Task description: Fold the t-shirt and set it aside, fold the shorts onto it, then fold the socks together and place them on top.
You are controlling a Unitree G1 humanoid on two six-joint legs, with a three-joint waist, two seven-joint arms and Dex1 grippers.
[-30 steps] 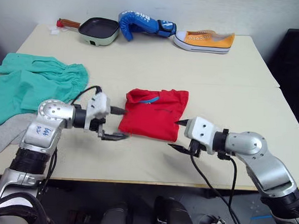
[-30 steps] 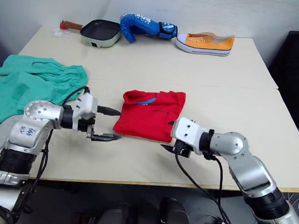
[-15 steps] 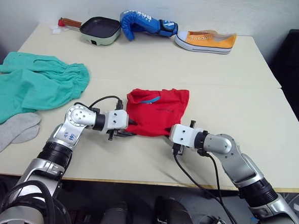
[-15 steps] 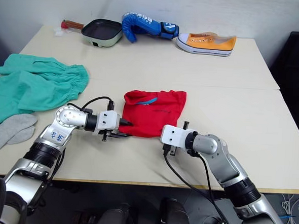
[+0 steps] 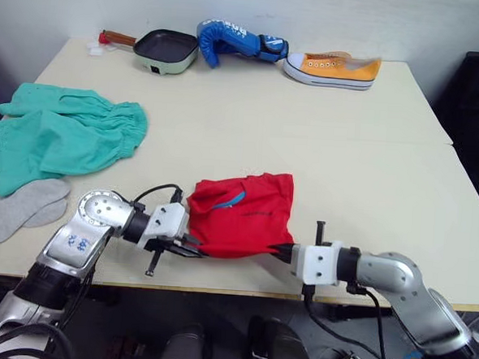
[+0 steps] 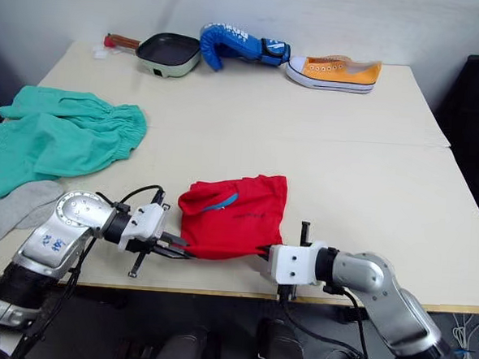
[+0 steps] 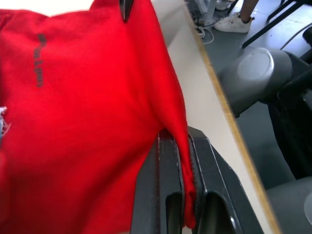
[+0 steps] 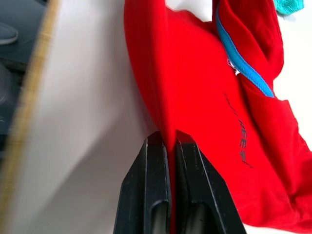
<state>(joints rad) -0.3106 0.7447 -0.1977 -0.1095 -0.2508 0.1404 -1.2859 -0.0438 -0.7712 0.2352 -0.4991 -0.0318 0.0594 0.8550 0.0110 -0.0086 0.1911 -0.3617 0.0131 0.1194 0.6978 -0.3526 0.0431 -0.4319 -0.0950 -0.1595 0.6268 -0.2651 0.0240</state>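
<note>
Head cam (L/R eye): the t-shirt (image 5: 244, 215) is seen folded small near the table (image 5: 371, 163) front edge, centre. Its near-left corner is pinched by the left gripper (image 5: 193, 246), near-right corner by the right gripper (image 5: 282, 250); fabric is lifted a bit between them. The shorts (image 5: 63, 132) are spread at far left, w/ the socks (image 5: 14, 209) just in front, touching the shorts' hem. Along the back edge a pan (image 5: 165, 48), blue boxing glove (image 5: 236, 42) and orange sneaker (image 5: 334, 69) are lined up.

L wrist: red hem is clamped between both black fingers (image 7: 163, 190), narrow gap, cloth running through. Table edge is seen beside.

R wrist: fingers (image 8: 153, 187) are closed tight on a red fold; blue neck band (image 8: 241, 58) and dark print visible beyond.
</note>
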